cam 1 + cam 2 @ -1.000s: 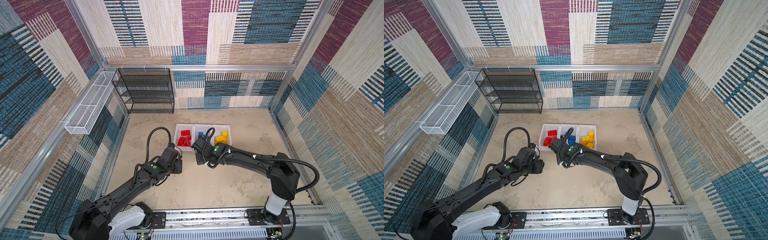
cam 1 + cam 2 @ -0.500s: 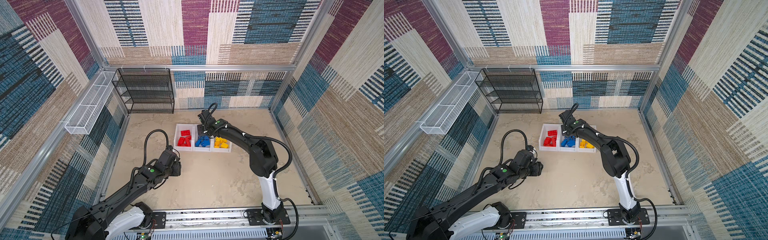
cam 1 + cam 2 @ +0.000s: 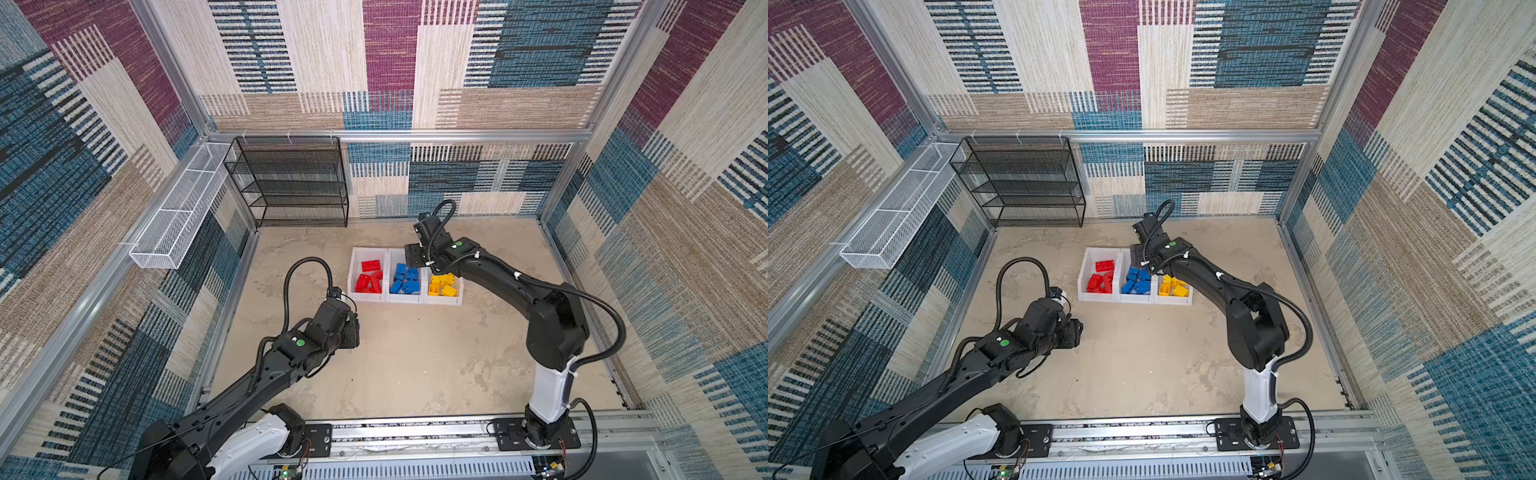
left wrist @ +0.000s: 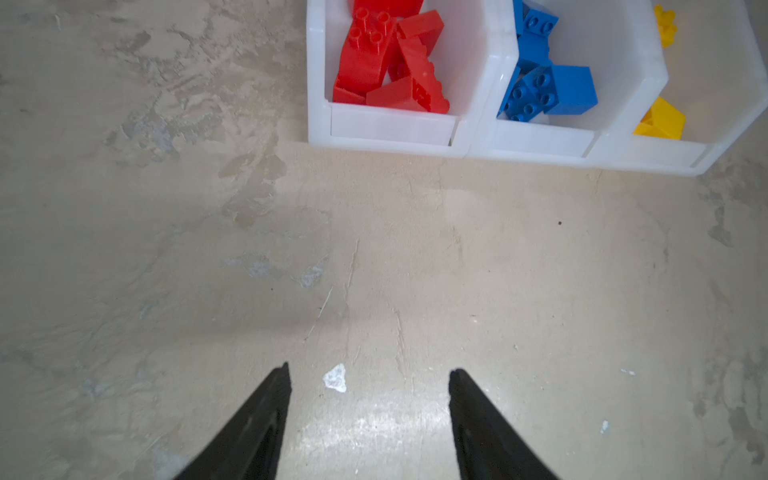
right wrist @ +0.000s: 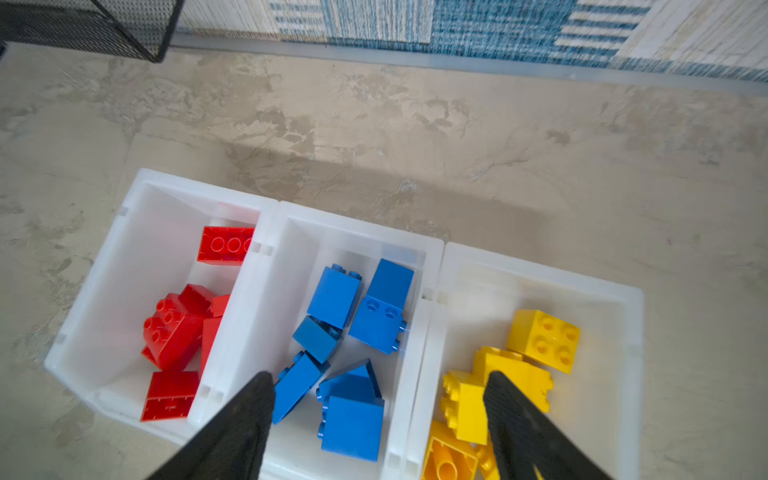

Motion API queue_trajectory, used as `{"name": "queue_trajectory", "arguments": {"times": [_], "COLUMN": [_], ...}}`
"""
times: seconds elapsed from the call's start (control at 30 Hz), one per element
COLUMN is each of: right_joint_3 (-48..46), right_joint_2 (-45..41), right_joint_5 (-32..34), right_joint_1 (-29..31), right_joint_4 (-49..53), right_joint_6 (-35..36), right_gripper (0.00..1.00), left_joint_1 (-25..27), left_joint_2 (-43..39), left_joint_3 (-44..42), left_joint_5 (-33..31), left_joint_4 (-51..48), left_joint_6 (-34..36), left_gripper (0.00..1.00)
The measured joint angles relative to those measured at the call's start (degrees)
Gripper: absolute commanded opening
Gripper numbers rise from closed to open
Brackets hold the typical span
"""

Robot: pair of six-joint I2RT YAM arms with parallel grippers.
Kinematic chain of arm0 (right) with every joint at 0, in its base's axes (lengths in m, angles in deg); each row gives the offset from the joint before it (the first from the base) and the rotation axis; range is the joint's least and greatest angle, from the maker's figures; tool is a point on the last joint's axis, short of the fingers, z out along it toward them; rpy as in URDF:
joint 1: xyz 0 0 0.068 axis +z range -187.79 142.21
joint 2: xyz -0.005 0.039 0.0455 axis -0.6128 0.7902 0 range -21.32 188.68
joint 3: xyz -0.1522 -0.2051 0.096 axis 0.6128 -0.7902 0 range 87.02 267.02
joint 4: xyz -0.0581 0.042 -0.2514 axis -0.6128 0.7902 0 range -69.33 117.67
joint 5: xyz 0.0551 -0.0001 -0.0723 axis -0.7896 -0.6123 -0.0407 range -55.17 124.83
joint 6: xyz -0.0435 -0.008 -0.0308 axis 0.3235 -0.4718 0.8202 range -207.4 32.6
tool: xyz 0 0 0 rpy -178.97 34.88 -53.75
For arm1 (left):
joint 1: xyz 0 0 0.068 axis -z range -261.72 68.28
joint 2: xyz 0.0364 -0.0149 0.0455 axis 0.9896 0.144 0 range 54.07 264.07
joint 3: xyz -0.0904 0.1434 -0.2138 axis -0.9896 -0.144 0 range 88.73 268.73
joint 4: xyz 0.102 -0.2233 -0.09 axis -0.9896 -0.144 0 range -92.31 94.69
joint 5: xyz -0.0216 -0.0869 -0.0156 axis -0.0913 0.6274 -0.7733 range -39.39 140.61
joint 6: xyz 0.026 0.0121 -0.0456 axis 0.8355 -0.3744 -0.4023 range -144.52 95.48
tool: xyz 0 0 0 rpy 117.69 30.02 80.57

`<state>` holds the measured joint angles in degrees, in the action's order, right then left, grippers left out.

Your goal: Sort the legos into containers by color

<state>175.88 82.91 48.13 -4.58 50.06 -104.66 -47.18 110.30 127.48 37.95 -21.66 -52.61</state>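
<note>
In both top views, on the counter (image 3: pixel 415 365), three joined white containers (image 3: pixel 405 300) (image 3: pixel 1133 298): red legos (image 3: pixel 369 279) in the left one, blue legos (image 3: pixel 404 280) in the middle, yellow legos (image 3: pixel 443 285) in the right. In the left wrist view, left jaws spread over bare counter, pinching nothing, containers near. In the right wrist view, right jaws spread, empty, above blue and yellow legos.

No legible text, labels or numbers
</note>
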Motion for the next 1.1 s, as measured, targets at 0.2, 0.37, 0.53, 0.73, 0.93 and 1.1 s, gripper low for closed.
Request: {"name": "queue_trajectory", "arguments": {"times": [0.2, 0.37, 0.53, 0.73, 0.93, 1.1], "right_joint_3": [-26.1, -52.3, -69.3, -75.0, -76.9, -77.9], "right_joint_2": [-28.8, -48.2, -48.1, -29.5, -17.2, -16.2], "right_joint_5": [3.9, 6.8, 6.8, 2.7, -6.2, -7.8], "right_joint_1": [-5.2, -13.9, -25.6, -33.1, -34.0, -33.9], "right_joint_4": [-19.2, -42.8, -57.1, -74.9, -92.3, -98.8], "right_joint_6": [4.1, 10.4, 14.5, 15.0, 15.4, 15.4], "right_gripper": [1.0, 1.0, 1.0, 1.0, 0.99, 1.0], "left_joint_1": [-4.7, -12.6, -25.4, -34.7, -36.7, -36.9], "left_joint_2": [-7.3, -8.4, 6.9, 24.4, 31.8, 32.3], "left_joint_3": [-2.7, -18.9, -21.7, -18.3, -13.4, -12.5], "left_joint_5": [-13.0, -18.6, -15.6, -4.2, 9.4, 13.9], "left_joint_4": [12.3, 37.7, 49.8, 64.8, 68.6, 68.5], "left_joint_6": [12.0, 26.7, 28.3, 27.4, 27.3, 27.8], "left_gripper": [0.83, 0.88, 0.88, 0.93, 1.0, 1.0]}}
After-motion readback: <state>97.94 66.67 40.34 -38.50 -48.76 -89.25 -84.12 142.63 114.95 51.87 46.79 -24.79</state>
